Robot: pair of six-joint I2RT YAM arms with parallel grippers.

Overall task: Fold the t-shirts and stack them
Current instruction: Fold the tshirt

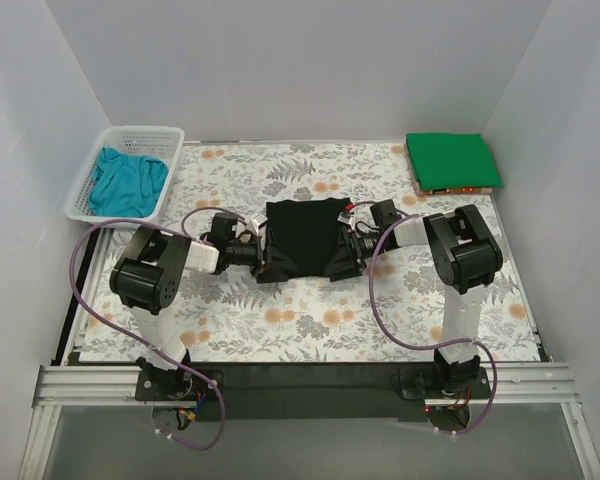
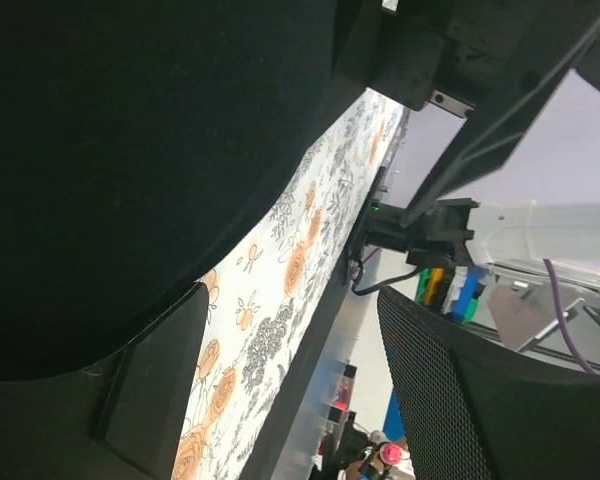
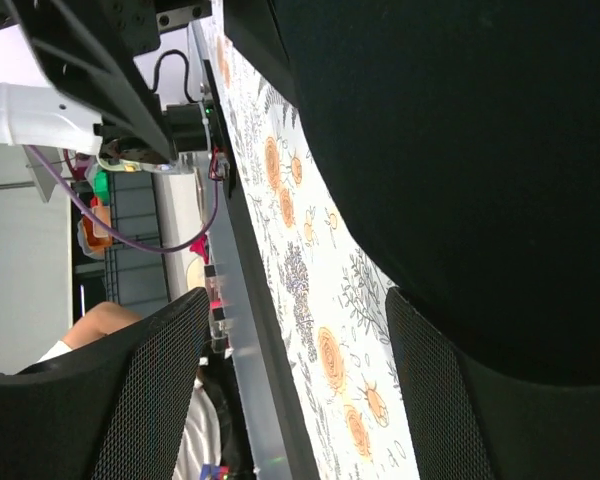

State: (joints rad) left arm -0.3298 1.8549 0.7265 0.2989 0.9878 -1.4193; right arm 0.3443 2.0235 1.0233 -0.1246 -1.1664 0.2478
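**Black shirt mid-fold, both sets of fingers released at its sides**

Far left corner: white mesh basket (image 1: 80,195). It held the teal t-shirt (image 1: 128,180), crumpled and not yet folded. Nothing else made out in it.

Left fingers (image 2: 150,390) were spread, with the floral surface (image 1: 310,320) showing between them and nothing pinched. They sat at the near left edge of the black t-shirt (image 1: 302,235).

That shirt lay mid-surface, drawn in to a rough rectangle, with its near corners flaring out.

Right fingers (image 3: 450,400) mirrored this at the shirt's right edge. They were also apart, with dark cloth beyond the tips, not between them.

Far right corner: green t-shirt (image 1: 450,160), folded square and flat. I judged it the start of the stack.

The step looked like taking both side edges for the next fold. To do it well:
- Both arms should bite at matching height.
- Each bite should catch every layer, not just the top one.
- Both should lift together and keep the cloth taut so the crease lands straight.

A one-layer pinch would likely peel the fold open.
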